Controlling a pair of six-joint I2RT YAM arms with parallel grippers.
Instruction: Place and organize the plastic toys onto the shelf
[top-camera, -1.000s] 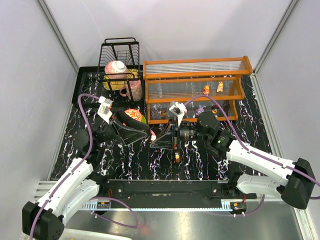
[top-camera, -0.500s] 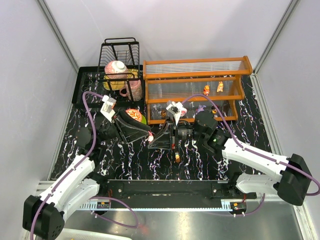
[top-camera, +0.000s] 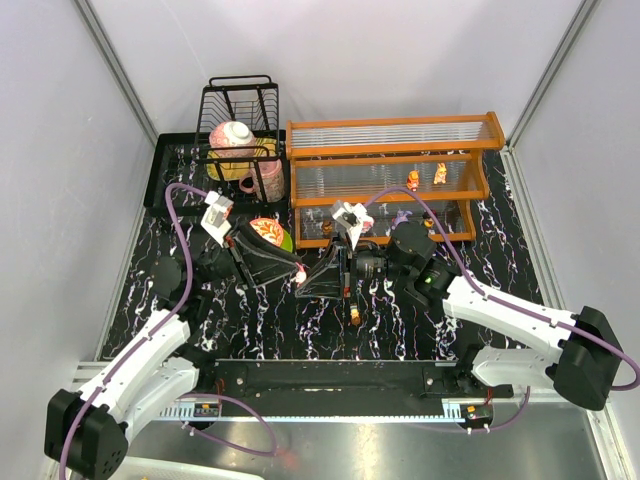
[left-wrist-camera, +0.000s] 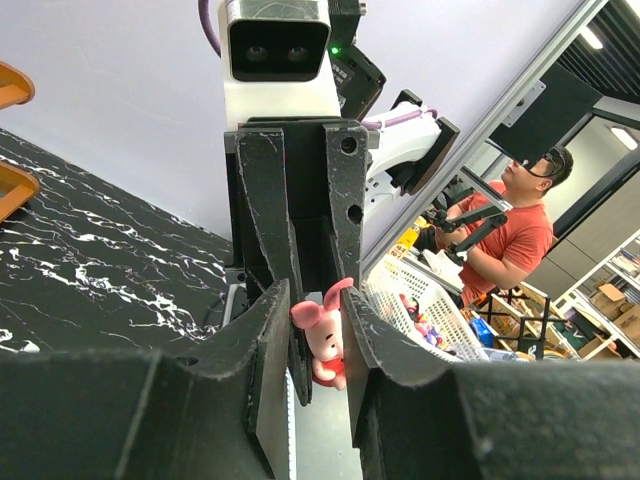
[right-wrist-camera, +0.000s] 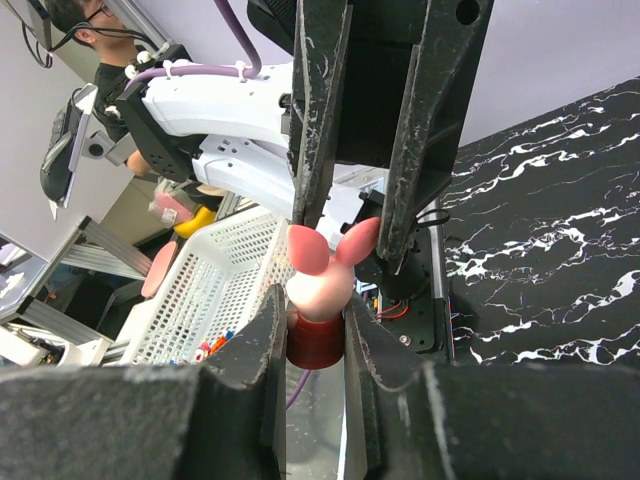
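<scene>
1. Your black marbled counter (top-camera: 500, 250) carries everything in the top view.
2. The orange-framed shelf (top-camera: 390, 125) stands at the far side. To its left is a black wire dish rack (top-camera: 240, 100), and a red patterned bowl (top-camera: 268, 231) sits in front of that.
3. The two arms reach inward, so the left end effector (top-camera: 297, 270) and the right end effector (top-camera: 312, 280) meet tip to tip. They are above the counter, just in front of the shelf's left end.
4. The pink piglet figurine (right-wrist-camera: 318, 290) is caught between them, off the counter and not on the shelf.
5. In your right wrist view, the right end effector is pinching the figurine's red base, which fills the narrow gap between its fingers (right-wrist-camera: 272, 330). The left fingers come from the opposite side and flank the ears.
6. In your left wrist view, the left end effector's fingers (left-wrist-camera: 275, 340) are on both sides of the figurine, but it does not grip the figurine yet.
7. The figurine has a pale pink head, two pointed darker pink ears and a red lower body.
8. Two orange figurines (top-camera: 413, 181) stand side by side on the shelf's middle tier, towards the right.
9. One small figurine (top-camera: 354, 317) lies on the counter, nearer to the meeting point than to the arm bases.
</scene>
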